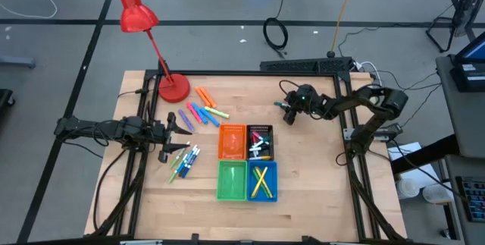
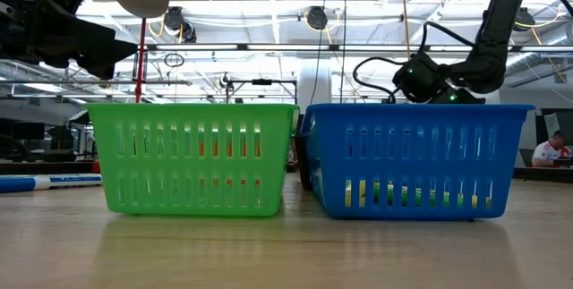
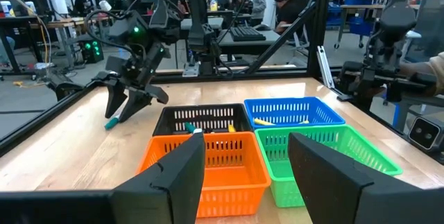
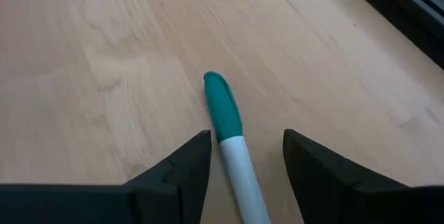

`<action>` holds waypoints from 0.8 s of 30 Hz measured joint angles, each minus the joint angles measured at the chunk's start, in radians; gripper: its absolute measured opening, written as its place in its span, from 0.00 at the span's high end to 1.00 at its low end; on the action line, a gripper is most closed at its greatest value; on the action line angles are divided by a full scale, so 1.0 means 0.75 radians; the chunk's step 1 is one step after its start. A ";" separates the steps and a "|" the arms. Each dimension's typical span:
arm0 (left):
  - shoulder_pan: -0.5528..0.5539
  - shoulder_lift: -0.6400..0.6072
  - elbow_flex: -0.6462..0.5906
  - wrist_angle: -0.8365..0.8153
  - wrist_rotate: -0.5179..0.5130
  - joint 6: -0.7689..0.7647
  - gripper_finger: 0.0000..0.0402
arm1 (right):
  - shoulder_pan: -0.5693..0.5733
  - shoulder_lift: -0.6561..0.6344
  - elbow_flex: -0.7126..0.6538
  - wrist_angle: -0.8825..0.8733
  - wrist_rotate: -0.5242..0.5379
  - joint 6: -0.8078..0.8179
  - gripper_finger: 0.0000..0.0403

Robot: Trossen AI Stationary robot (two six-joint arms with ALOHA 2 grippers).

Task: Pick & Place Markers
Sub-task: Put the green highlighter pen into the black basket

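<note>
A white marker with a teal cap (image 4: 223, 109) lies on the wood between the fingers of my right gripper (image 4: 243, 148), which is open with a gap showing on each side of it. That gripper (image 1: 288, 114) is low over the table right of the bins, slanting down; the left wrist view shows it (image 3: 132, 106) with the marker (image 3: 111, 121) at its tips. My left gripper (image 3: 246, 154) is open and empty, left of the bins (image 1: 184, 121). Coloured markers (image 1: 204, 110) and white markers (image 1: 184, 160) lie loose on the table beside it.
Four small bins stand together mid-table: orange (image 1: 224, 141), black (image 1: 259, 129) with several markers in it, green (image 1: 232, 180), and blue (image 1: 274, 180) with yellow markers. A red desk lamp (image 1: 173, 87) stands at the far left. Bare wood lies right of the bins.
</note>
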State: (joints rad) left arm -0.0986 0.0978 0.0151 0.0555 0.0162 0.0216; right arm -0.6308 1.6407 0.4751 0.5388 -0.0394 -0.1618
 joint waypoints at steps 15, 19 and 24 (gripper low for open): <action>0.000 0.000 0.000 0.000 0.000 0.000 0.47 | 0.013 0.000 0.000 -0.054 -0.015 0.000 0.59; 0.000 0.000 0.000 0.000 0.000 0.000 0.47 | 0.014 0.000 0.000 -0.079 -0.020 0.000 0.64; 0.000 0.000 0.000 0.000 0.001 0.000 0.47 | 0.015 0.000 -0.002 -0.103 -0.032 -0.006 0.75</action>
State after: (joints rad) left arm -0.0990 0.0979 0.0151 0.0555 0.0166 0.0216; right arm -0.6197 1.6405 0.4740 0.4614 -0.0634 -0.1665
